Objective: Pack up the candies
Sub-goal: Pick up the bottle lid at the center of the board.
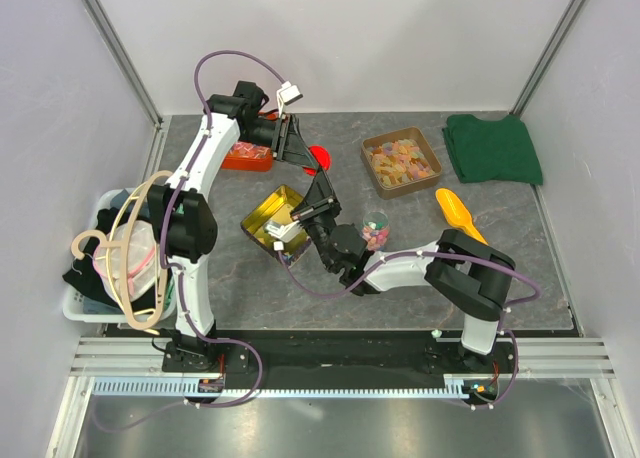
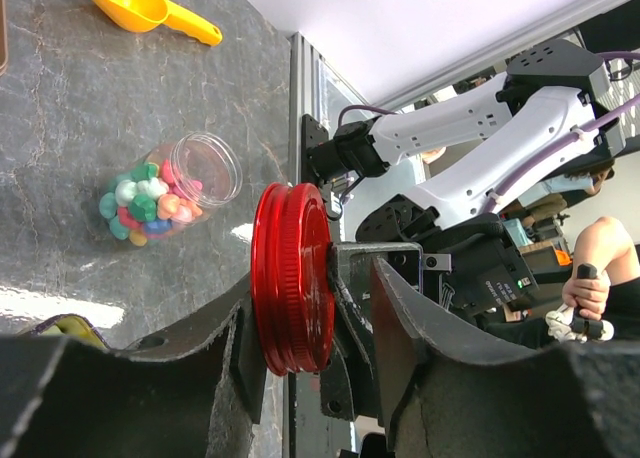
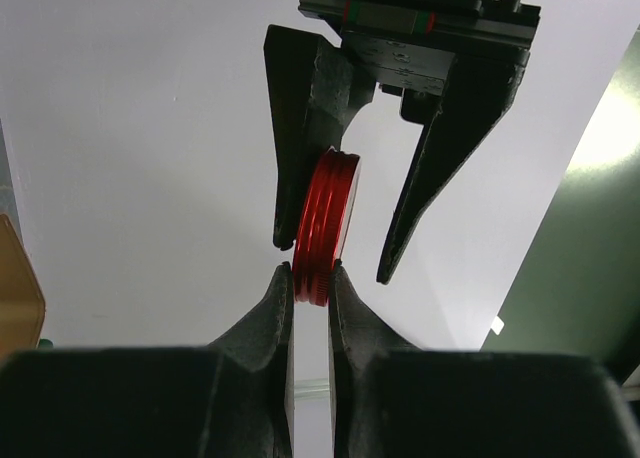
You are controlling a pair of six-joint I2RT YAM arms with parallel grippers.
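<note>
Green, yellow, pink, blue and white, heaped as candies (image 2: pixel 148 203) inside a clear jar (image 2: pixel 205 168). Look hard, smooth and pebble-small; probably weigh next to nothing apiece, roll freely and squirt out of any two-finger pinch. Better not to pick singly: handle through the jar, taking it round the wall below the open mouth, and gently, with glass or plastic impossible to tell apart here. Expect a light, tippy load that scatters if knocked. Sit with the jar, upright, on the grey table (image 1: pixel 250 288), close beside the right arm's forearm, nearer and further right than the handover in the air, and well apart from both sets of fingertips; touch neither. Up there, find a red lid (image 3: pixel 325 228), stiff, ridged round its rim, seen edge-on from the right wrist. Note the right gripper (image 3: pixel 308 276) with fingers pressed together across the lid's thickness at its lower rim, a firm clamp. Note the left gripper (image 3: pixel 335 260) with fingers apart, one pad against a face of the lid, the other clear of it, so no squeeze from that side. Judge the lid destined for the jar mouth; lower square and slowly, or risk toppling jar and sweets.
</note>
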